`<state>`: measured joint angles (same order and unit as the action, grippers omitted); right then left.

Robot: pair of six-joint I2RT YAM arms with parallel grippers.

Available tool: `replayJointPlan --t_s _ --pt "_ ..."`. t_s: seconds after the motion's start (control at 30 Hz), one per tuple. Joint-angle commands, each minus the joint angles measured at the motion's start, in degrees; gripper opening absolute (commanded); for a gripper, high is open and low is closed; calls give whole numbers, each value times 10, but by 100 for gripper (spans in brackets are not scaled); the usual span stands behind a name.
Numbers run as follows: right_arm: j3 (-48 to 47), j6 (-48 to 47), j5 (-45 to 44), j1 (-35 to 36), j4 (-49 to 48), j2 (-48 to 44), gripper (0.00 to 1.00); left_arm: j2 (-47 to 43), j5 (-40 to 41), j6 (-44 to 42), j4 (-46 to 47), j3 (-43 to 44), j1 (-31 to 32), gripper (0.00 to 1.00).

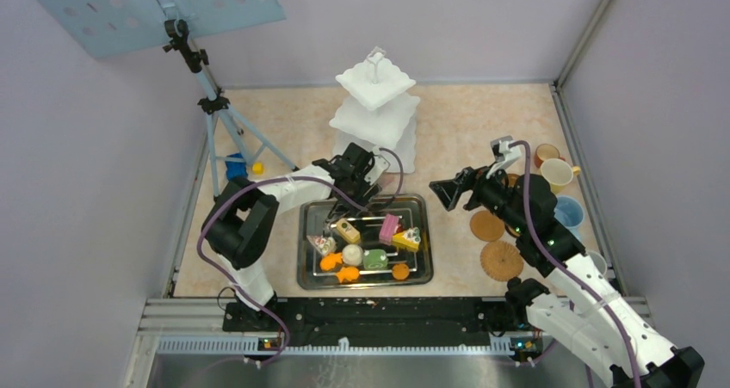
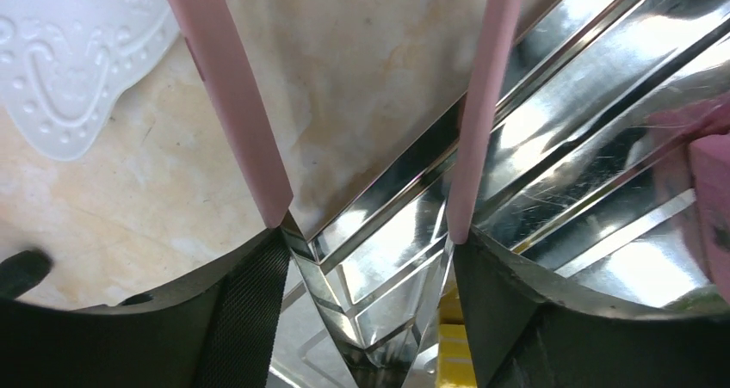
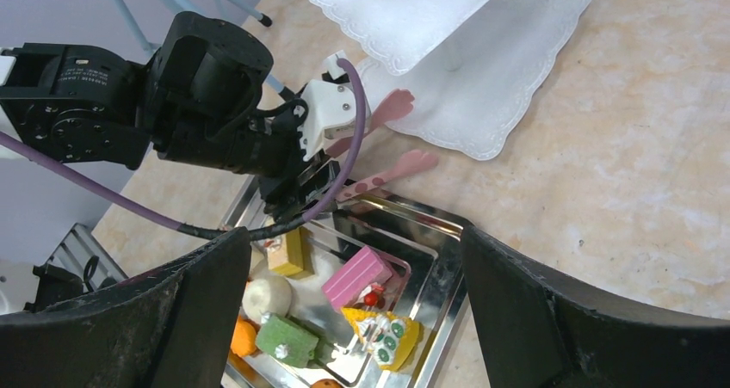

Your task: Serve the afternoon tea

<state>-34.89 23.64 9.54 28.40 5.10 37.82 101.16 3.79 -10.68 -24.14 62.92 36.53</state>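
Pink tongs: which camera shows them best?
The right wrist view: both arms of the pink tongs show, tips included, held in the left claw. The left wrist view shows just two close pink strips; the top view barely shows them.

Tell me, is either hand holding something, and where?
The left hand grips the pink tongs across both arms, tips free; the right hand is empty.

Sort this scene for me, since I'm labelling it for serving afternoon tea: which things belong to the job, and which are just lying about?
Belong to the job:
toy pastries
white three-tier stand
mugs
coasters

Not the tea itself:
steel tray under the pastries
pink tongs, a tool held by the left gripper
tripod
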Motion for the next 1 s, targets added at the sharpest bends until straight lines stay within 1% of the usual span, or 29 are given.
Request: replayJointPlan --t_s 0.0,0.17,0.27,0.47,0.63,0.9,0.97 --pt "0 -4 -2 5 -22 -8 89 11 36 -16 -4 4 1 70" --pt "0 -3 -3 4 -23 -9 89 -3 55 -23 -7 5 2 67" --pt "-1 -3 -3 4 -21 -9 89 -17 73 -24 -25 25 4 66" --pt "-3 -2 -5 5 -20 -9 89 -45 85 11 -125 97 15 61" --pt "0 1 -3 5 -25 -9 89 -66 76 85 -242 136 27 59" --pt "-3 -3 2 5 -26 -8 89 -131 -11 274 -412 135 40 59" --pt "-4 -3 5 4 -31 -8 90 -149 -26 309 -448 139 50 59"
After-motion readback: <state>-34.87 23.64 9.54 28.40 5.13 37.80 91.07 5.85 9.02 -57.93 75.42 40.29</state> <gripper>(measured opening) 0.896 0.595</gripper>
